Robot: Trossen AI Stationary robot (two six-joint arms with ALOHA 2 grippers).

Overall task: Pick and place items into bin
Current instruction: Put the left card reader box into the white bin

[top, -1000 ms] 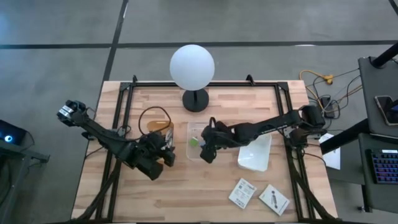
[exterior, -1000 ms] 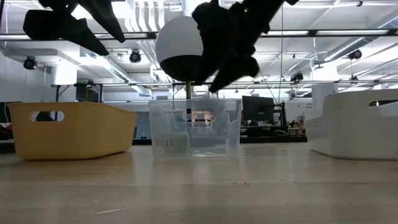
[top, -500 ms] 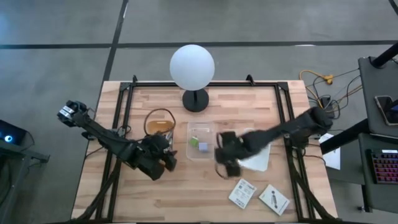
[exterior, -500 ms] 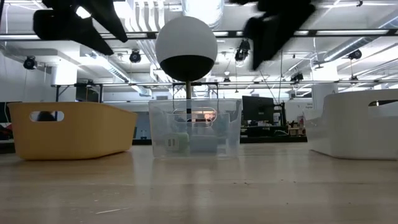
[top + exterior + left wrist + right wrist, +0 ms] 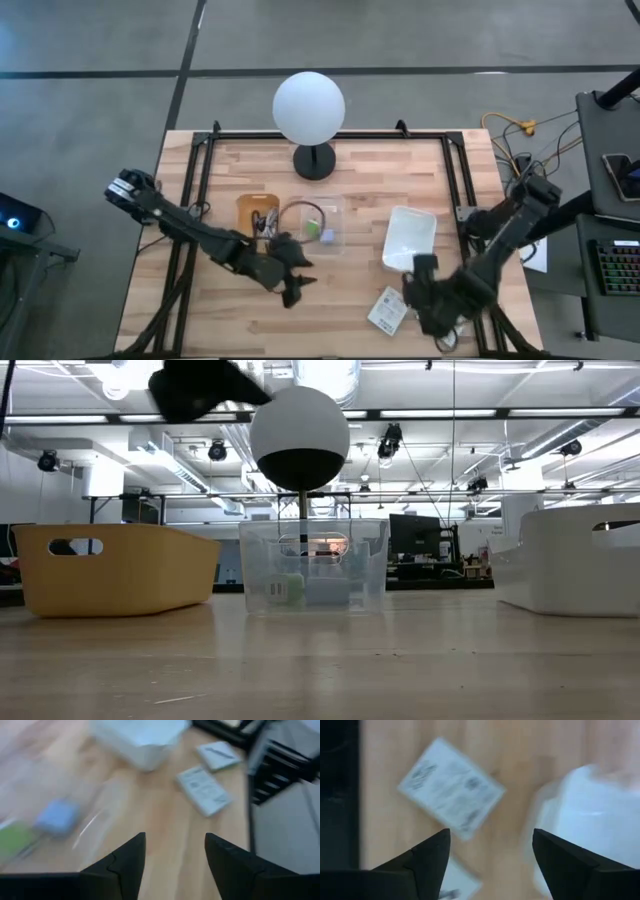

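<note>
Wooden worktop [image 5: 330, 325] carrying everything. White globe lamp [image 5: 310, 105] parked at mid far edge, out of the job. Clear bin [image 5: 343, 225] set centrally, between yellow bin [image 5: 258, 212] and white bin [image 5: 410, 240], probably so both arms can reach; already holds green cube [image 5: 313, 229] and blue cube [image 5: 327, 236]. Right end effector [image 5: 490, 837] spread wide, empty, poised above a white printed packet [image 5: 451, 795] by the near right corner, seemingly lined up for a pick. Left end effector [image 5: 175, 840] also wide and empty, hovering just nearward of the clear bin. Packet print too blurred to read.

Bright ceiling strip lights [image 5: 470, 415] glare overhead; the globe lamp [image 5: 300, 438] is backlit dark beneath. Both wrist views smear with motion blur.
</note>
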